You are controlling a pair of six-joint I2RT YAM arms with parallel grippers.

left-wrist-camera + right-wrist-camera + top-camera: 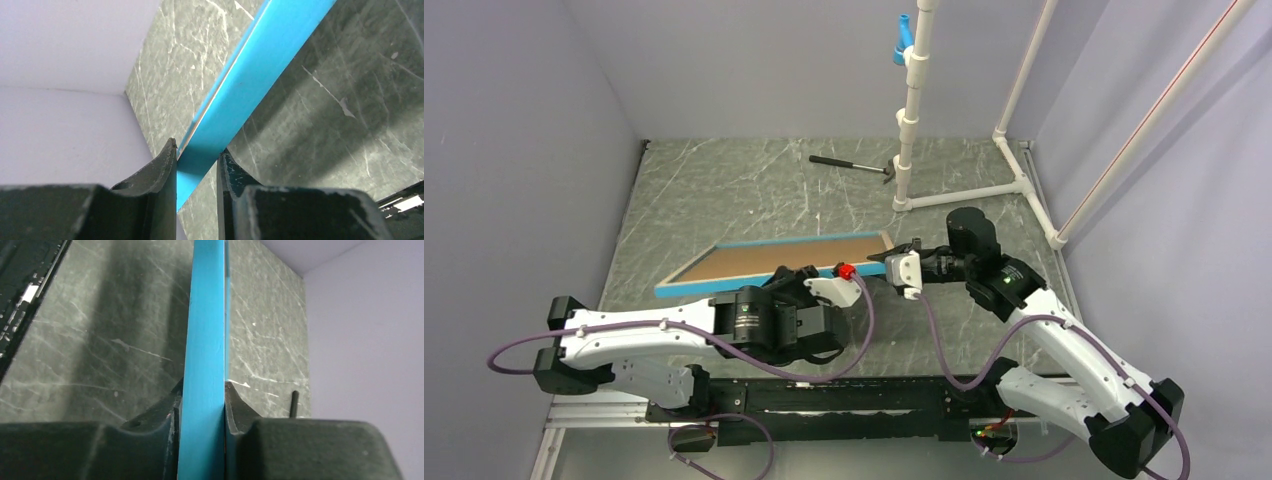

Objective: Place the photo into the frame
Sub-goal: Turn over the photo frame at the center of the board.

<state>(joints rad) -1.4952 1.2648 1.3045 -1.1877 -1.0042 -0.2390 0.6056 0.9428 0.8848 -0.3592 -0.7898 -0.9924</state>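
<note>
The frame (686,287) runs lengthwise left to right, left end effector (197,162) clamping its near edge, right end effector (202,400) its right end.

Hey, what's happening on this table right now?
Both arms are gripping the blue frame. The left gripper pinches its near long edge, and the right gripper clamps its right end. A brown surface faces up inside it; the photo is not visible. A hammer lies untouched at the back.

No readable text, no labels (none legible)
</note>
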